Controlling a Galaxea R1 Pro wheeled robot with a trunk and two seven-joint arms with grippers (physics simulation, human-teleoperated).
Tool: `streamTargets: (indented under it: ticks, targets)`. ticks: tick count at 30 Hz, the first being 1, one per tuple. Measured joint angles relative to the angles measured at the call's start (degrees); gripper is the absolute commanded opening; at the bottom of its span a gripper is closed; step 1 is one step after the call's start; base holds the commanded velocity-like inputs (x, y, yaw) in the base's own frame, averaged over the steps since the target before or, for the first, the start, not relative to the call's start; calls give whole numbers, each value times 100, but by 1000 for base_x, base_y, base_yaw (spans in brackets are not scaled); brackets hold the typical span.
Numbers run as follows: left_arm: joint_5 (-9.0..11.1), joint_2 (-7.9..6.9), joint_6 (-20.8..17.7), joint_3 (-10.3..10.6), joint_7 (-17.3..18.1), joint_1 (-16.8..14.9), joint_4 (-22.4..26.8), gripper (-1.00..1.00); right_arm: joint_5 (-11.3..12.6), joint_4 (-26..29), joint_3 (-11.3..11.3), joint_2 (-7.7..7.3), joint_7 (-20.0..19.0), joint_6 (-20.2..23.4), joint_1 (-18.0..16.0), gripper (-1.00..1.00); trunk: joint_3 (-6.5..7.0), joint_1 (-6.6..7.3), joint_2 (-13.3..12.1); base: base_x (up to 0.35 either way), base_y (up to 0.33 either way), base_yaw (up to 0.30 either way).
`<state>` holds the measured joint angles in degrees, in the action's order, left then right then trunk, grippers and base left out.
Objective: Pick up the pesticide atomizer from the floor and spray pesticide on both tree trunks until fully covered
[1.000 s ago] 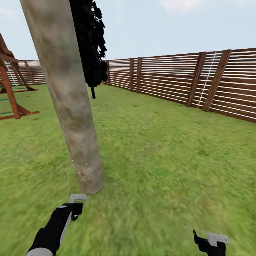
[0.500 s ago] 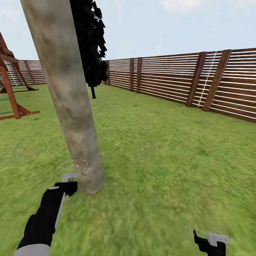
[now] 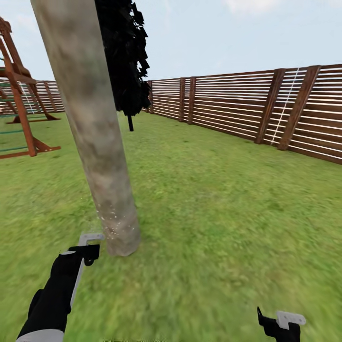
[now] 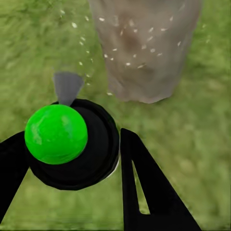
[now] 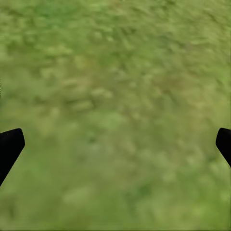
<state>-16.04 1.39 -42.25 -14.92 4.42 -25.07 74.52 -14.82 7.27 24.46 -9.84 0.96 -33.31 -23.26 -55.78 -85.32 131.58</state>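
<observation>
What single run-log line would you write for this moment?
left end effector: shut on atomizer | nozzle toward tree trunk base | pale specks low on trunk | right end effector: open over grass

Thick grey-tan tree trunk (image 3: 97, 142) leans slightly, rising from green grass (image 3: 213, 204); pale specks dot its base. Left gripper (image 3: 88, 244) sits just beside the trunk foot, arm black. Right gripper (image 3: 280, 323) low at frame edge, well apart from it. Dark foliage (image 3: 124, 57) behind trunk. Brown slat fence (image 3: 247, 107) along the lawn; wooden play frame (image 3: 19, 114) far left.
</observation>
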Motion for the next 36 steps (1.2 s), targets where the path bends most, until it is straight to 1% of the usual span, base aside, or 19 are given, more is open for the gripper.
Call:
streamTargets:
  ticks: [4,5,7,8,9,10,12,15,22,32,36]
  targets:
    - [-20,2,2,7,-70,-1,-63,-100,4,0,0,0,0,0,0,100,0,-2,0,-179,-242,276]
    - [-32,5,-2,6,-188,0,-124,-100,4,0,0,0,0,0,0,100,0,-1,0,-94,-254,276]
    - [-2,29,28,9,-336,0,-474,-100,4,0,4,0,0,0,0,100,0,0,0,-32,-266,275]
    - [-4,33,51,9,-352,0,-563,-100,4,0,3,0,0,0,0,100,0,0,0,-13,-271,194]
    - [6,40,108,9,-364,-1,-682,-100,4,0,2,0,0,0,0,100,0,0,0,50,-273,63]
    - [19,48,291,8,-376,-1,-925,-100,4,1,1,0,0,0,1,100,0,1,0,106,-271,26]
    - [11,61,573,17,-380,-2,-1207,-100,4,1,0,0,0,0,2,100,0,2,0,158,-252,10]
    - [9,64,688,21,-382,-2,-1523,-100,4,1,1,0,0,0,2,100,0,3,0,218,-213,2]
    - [8,65,692,0,-385,-3,-1565,-100,4,1,2,0,0,0,2,100,0,2,0,204,-212,9]
    - [7,65,682,-3,-385,-1,-1504,-100,4,0,0,0,0,0,0,100,0,0,0,12,-273,247]
    - [9,66,683,2,-385,-3,-1506,-100,4,2,0,0,0,0,2,100,0,1,0,73,-275,35]
